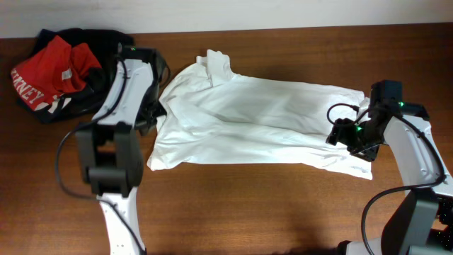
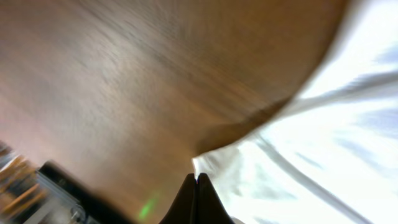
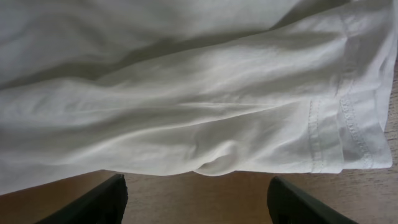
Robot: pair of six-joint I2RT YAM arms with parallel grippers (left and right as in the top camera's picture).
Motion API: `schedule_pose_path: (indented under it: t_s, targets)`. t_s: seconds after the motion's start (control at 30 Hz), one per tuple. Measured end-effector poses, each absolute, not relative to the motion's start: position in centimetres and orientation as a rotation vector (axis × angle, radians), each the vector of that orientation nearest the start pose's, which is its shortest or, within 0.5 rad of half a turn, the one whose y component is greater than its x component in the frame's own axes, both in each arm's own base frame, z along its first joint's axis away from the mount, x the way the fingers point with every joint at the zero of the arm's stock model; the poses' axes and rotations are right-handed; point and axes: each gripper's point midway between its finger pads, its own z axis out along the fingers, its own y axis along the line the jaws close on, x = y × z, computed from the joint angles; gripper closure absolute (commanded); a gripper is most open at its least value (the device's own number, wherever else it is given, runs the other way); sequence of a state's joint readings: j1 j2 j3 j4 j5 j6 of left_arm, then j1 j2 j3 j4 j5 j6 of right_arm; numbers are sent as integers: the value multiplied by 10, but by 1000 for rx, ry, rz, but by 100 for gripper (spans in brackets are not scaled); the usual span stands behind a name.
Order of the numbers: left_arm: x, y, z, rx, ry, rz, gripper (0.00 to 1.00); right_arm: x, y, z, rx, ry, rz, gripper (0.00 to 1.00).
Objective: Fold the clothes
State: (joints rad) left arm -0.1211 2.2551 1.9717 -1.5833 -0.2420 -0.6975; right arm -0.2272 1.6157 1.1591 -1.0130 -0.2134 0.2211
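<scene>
The white T-shirt [image 1: 262, 117] lies spread across the middle of the wooden table, wrinkled, with its collar end to the left. In the left wrist view the shirt [image 2: 323, 143] fills the right side, and its edge rises to a peak right at the fingertips. My left gripper [image 2: 198, 182] is shut on that edge; it also shows in the overhead view [image 1: 156, 106] at the shirt's left side. My right gripper [image 1: 347, 134] is at the shirt's right end. It is open [image 3: 199, 199], with bare table between the fingers and the stitched hem [image 3: 323, 124] just ahead.
A pile of red and black garments [image 1: 60, 71] lies at the table's back left corner, beside the left arm. Bare brown table [image 1: 248, 205] runs along the front edge.
</scene>
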Motion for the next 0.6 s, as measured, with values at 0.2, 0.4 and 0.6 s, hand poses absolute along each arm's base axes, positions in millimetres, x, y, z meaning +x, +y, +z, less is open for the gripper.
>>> schedule_pose_path:
  t_s: [0.2,0.4,0.6]
  targets:
    - [424,-52,113,-578,3016,41,100,306,-25,84,646,2937,397,96]
    - [415,-114,88,-271,3143,-143,100,313,-24,77,641,2911,369,96]
    - [401,-143,41,-153,3271,-138,99,302,-28,54,669,2926,300,96]
